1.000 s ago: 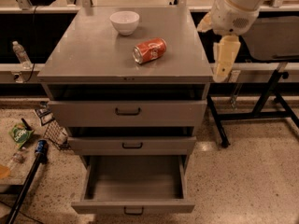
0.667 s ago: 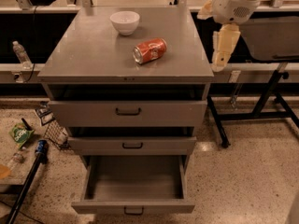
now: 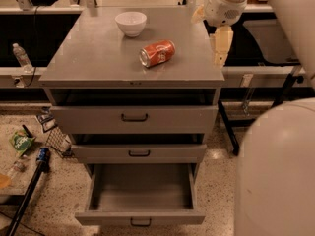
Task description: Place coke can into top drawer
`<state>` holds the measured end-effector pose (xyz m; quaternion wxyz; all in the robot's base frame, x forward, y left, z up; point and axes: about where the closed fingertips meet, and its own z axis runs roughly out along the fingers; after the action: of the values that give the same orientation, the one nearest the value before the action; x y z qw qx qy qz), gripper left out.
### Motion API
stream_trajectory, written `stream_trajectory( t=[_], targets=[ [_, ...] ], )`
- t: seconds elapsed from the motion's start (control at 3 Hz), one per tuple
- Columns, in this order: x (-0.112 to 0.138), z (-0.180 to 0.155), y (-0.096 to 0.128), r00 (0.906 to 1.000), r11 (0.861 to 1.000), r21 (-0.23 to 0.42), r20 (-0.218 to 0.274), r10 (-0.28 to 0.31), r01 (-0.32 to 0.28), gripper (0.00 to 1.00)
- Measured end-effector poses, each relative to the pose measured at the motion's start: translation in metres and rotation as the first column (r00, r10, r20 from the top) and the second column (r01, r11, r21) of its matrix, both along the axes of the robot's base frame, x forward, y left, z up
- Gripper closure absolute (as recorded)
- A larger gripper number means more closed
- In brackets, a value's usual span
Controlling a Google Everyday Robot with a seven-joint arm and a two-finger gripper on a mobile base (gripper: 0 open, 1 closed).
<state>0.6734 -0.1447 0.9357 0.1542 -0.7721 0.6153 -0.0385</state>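
Note:
The coke can (image 3: 157, 53) lies on its side on the grey cabinet top (image 3: 98, 58), right of centre, its silver end facing front-left. The bottom drawer (image 3: 142, 215), the lowest of three tiers, stands pulled out with nothing inside; its small black handle (image 3: 140, 222) faces me. The two drawers above it are pushed in. My gripper (image 3: 220, 58) hangs pointing down over the cabinet top's right edge, to the right of the can and apart from it, holding nothing.
A white bowl (image 3: 131, 22) stands at the back of the cabinet top, left of the can. My white arm casing (image 3: 275, 171) fills the lower right. A water bottle (image 3: 20, 57) stands at left; a green bag (image 3: 20, 142) and a black pole (image 3: 24, 195) lie on the floor.
My gripper has moved to the left, from beside the cabinet's right side to over its right edge. The can, bowl and drawers have not moved.

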Motion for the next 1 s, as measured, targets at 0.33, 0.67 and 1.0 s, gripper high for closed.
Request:
stream_trajectory(
  t=[0.33, 0.67, 1.0],
  targets=[
    [0.033, -0.023, 0.018, 0.9979, 0.998, -0.002, -0.011, 0.063, -0.063, 0.0],
    [0.059, -0.041, 0.045, 0.9929, 0.993, 0.012, -0.013, 0.119, -0.118, 0.0],
    [0.079, -0.052, 0.079, 0.9833, 0.983, -0.005, -0.001, 0.182, -0.182, 0.0]
  ],
)
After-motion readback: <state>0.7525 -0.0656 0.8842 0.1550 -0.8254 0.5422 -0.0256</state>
